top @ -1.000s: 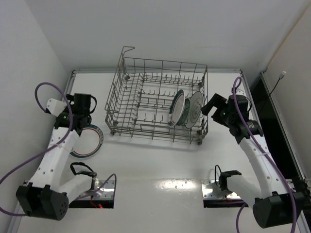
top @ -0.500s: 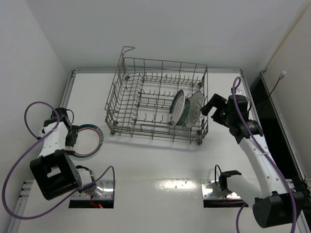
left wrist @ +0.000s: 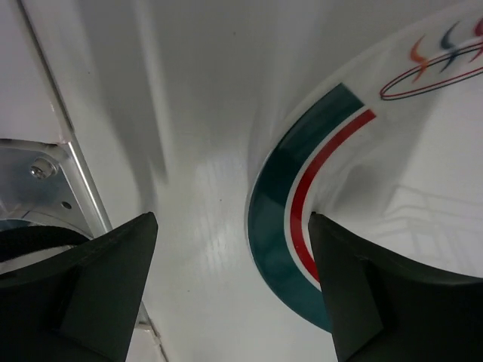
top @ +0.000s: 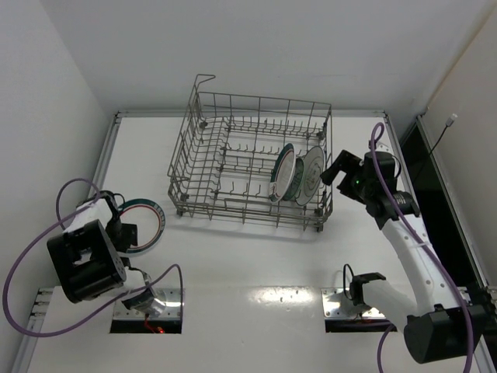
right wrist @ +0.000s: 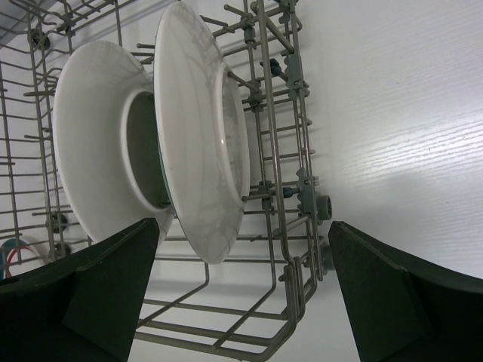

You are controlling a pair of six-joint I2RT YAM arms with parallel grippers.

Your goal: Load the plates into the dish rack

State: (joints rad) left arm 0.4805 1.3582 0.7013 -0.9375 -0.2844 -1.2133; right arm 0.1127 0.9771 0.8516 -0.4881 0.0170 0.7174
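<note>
Your dish rack sits mid-table, three plates upright at its right end. The last plate lies flat, rim right at the left gripper, jaws spread, empty. Right gripper: spread too, far off.

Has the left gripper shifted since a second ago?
Yes. The left gripper pulled back toward the near edge, away from the dish rack, and is now at the left rim of the banded plate.
</note>
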